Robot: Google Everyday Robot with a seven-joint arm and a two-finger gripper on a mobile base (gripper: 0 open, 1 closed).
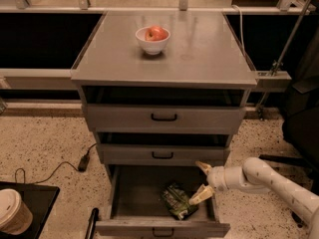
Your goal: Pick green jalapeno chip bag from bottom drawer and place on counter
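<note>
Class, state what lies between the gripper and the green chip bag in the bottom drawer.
Nothing: the camera view shows the open gripper with its lower finger right at the chip bag's right edge, no drawer floor visible between.

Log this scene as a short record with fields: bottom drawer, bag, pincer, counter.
Bottom drawer: pulled out, inside visible
Bag: green, crinkled, lying in the drawer's front right part
Pincer: open, at the drawer's right side, lower finger at the bag's right edge; contact unclear, bag not gripped
Counter: holds a white bowl with a red apple; no bag on it
</note>
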